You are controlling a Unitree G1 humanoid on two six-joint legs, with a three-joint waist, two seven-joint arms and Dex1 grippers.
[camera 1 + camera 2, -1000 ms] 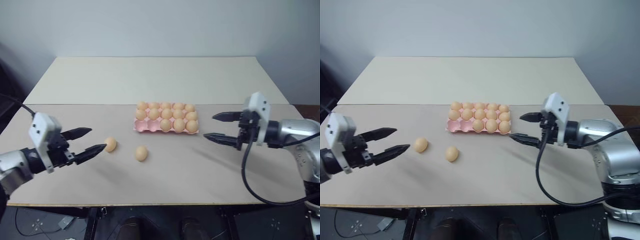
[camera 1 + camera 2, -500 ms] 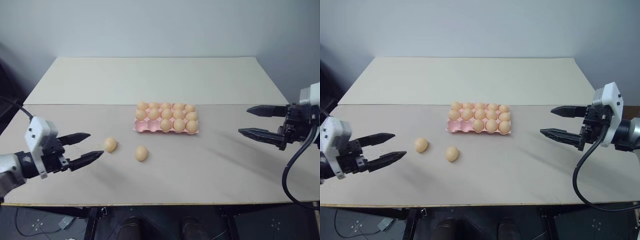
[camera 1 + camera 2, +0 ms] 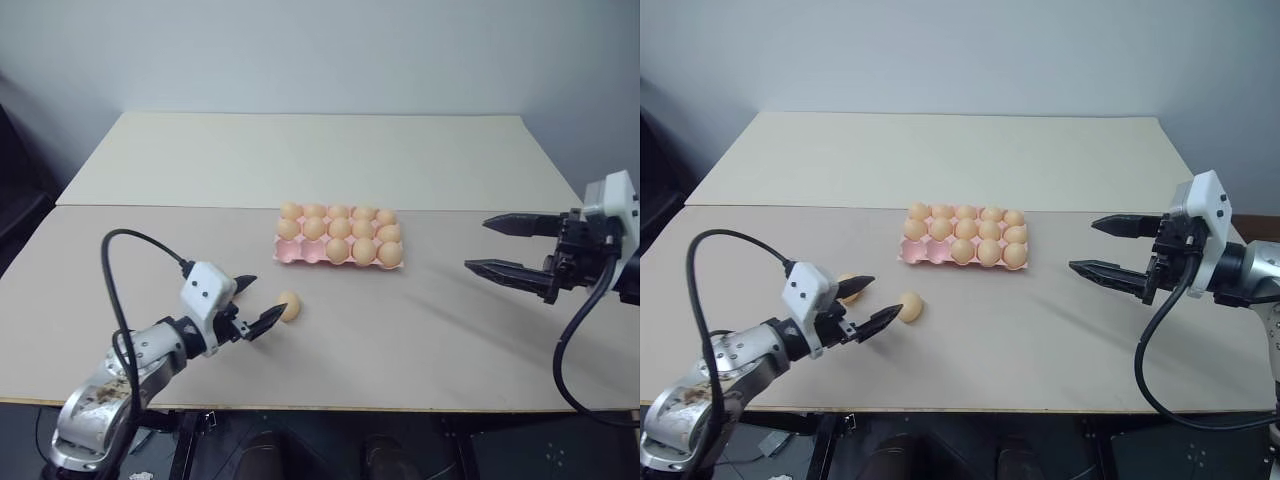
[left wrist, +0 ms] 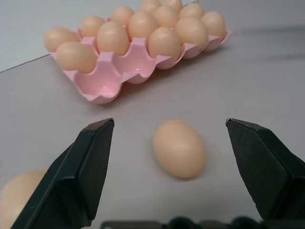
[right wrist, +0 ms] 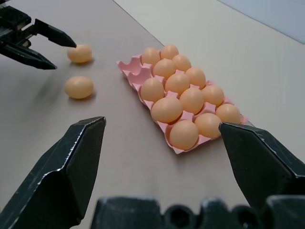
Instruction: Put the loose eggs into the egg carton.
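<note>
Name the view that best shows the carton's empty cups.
The left wrist view: the egg carton is close, and its near corner shows bare pink cups. The right wrist view shows the same corner, farther off. In the eye views the carton is small and the empty cups sit low at its front left.

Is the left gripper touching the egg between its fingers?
Apart. The left wrist view shows the egg lying on the table between the open left gripper's fingers, with bare table on both sides.

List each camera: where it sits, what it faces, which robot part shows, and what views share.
Head eyes: look down the table; both arms show.
Left wrist: behind the open left tool, facing a loose egg and the egg carton.
Right wrist: behind the open right tool, facing the carton; left tool shows.
Shared: carton, loose eggs.
</note>
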